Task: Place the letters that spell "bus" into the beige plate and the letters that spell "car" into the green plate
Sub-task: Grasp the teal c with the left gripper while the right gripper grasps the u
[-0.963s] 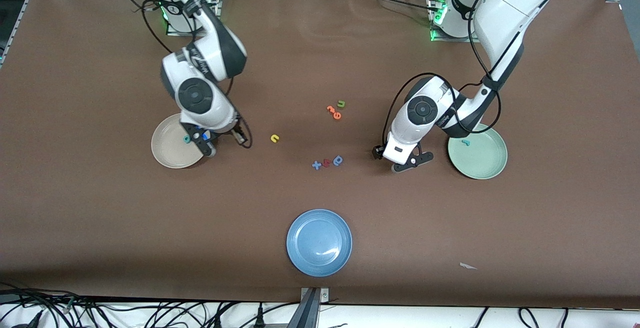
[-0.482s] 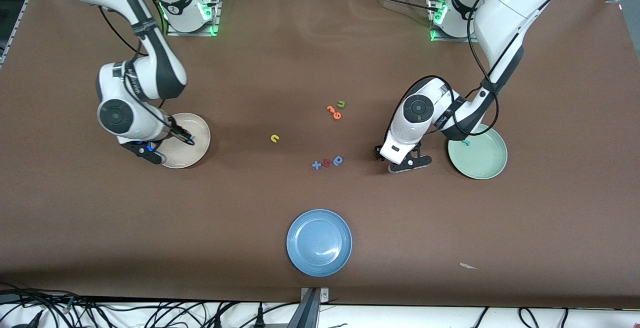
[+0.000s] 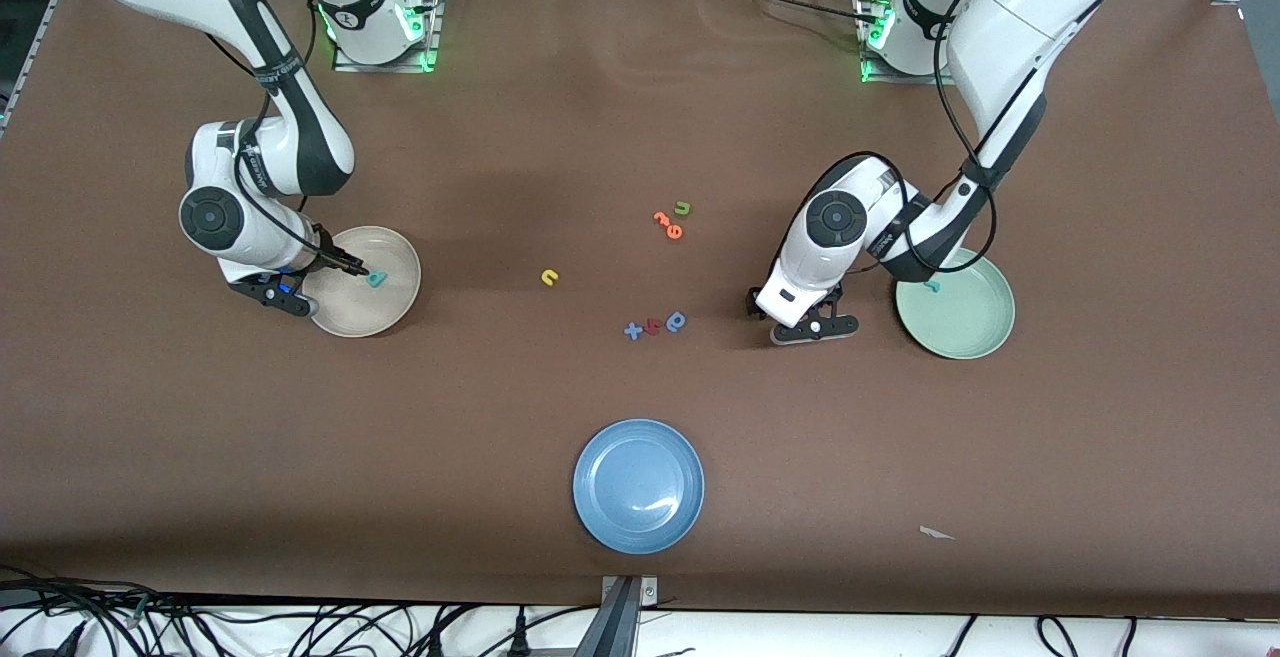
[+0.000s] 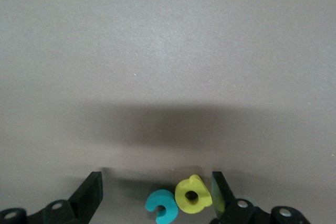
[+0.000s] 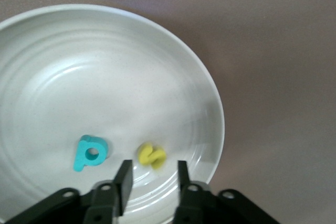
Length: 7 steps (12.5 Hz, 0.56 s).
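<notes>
The beige plate [image 3: 385,302] [image 5: 105,66] lies toward the right arm's end of the table and holds the teal "b" [image 3: 377,279] [image 5: 89,153] and the yellow "s" [image 5: 151,155]. My right gripper [image 3: 290,299] [image 5: 152,169] hangs open over that plate's rim, nothing between its fingers. My left gripper [image 3: 812,329] [image 4: 155,177] stands open on the table beside the green plate [image 3: 965,322]. The teal "c" [image 4: 164,206] and yellow "a" [image 4: 192,194] lie between its fingers, the "a" next to one finger [image 4: 219,192]. The teal "r" [image 3: 932,285] lies in the green plate. The yellow "u" [image 3: 549,277] lies mid-table.
A green "u" [image 3: 682,207] and orange letters [image 3: 668,226] lie together mid-table. A blue "x" [image 3: 633,331], a red letter [image 3: 653,326] and a blue "a" [image 3: 676,320] form a row nearer the camera. The blue plate [image 3: 638,485] sits near the front edge.
The right arm swung across the beige plate to its rim at the right arm's end, then opened and let the yellow "s" go. The left gripper opened wider and lowered slightly.
</notes>
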Available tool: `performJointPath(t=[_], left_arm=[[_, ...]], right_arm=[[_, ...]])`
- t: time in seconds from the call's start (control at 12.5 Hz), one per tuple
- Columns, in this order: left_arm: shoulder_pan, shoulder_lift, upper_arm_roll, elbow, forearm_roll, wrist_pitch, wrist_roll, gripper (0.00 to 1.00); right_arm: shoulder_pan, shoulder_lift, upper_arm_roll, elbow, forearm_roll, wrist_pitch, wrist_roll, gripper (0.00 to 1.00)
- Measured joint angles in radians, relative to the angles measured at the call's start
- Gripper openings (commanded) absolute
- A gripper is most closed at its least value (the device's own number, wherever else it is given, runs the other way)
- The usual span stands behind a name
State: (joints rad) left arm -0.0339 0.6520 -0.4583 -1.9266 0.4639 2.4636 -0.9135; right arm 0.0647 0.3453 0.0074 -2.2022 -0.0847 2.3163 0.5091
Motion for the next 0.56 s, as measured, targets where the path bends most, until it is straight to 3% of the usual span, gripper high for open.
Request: performJointPath(t=[0.32,0.56], left_arm=[[-0.001,0.000,-0.035,0.043,-0.002,-0.042,0.075,0.99],[-0.001,0.013,-0.034,0.107,-0.011,-0.059,0.079,1.00]], right_arm=[[0.000,-0.019,0.019,0.007,0.000,0.001,-0.003,1.00],[0.001,-0.042,0.127,0.033,0.003,-0.022,0.042,1.00]])
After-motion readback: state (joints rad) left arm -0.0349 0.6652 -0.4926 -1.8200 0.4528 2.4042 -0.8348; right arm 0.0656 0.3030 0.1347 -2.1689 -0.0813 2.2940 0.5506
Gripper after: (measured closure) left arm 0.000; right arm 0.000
